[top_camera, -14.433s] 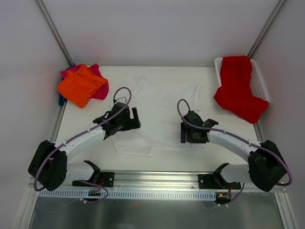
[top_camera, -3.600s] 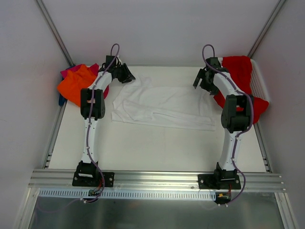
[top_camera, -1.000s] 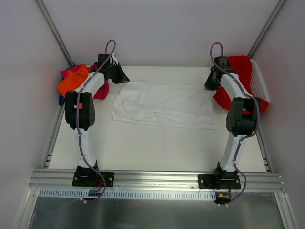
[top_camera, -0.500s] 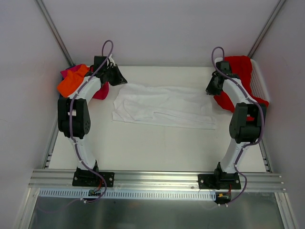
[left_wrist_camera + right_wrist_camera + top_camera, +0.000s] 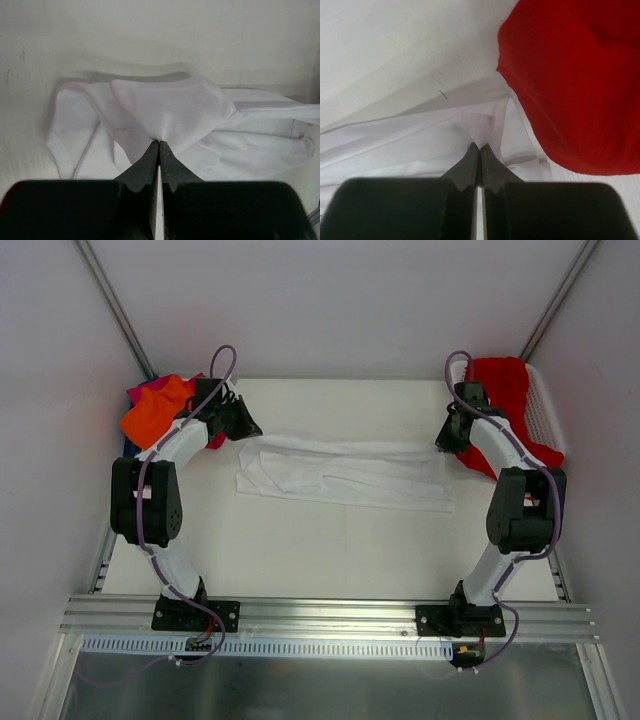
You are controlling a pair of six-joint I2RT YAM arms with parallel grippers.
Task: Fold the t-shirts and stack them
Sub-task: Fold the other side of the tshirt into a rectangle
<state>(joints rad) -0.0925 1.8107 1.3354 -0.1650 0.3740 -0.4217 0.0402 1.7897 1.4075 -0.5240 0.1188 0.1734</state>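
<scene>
Left gripper (image 5: 159, 142) pinched tight on one corner of white t-shirt (image 5: 345, 472). Right gripper (image 5: 480, 146) clamped same way on opposite corner. Cloth stretched flat between the two, likely so lifted edge folds over evenly. Red t-shirt (image 5: 570, 75) just right of right gripper, outside grasp. Orange t-shirt (image 5: 158, 416) just left of left gripper.

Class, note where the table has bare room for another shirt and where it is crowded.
Bare: the strip between the white shirt and the near rail. Crowded: the far corners, orange shirt left, red shirt and basket right.
</scene>
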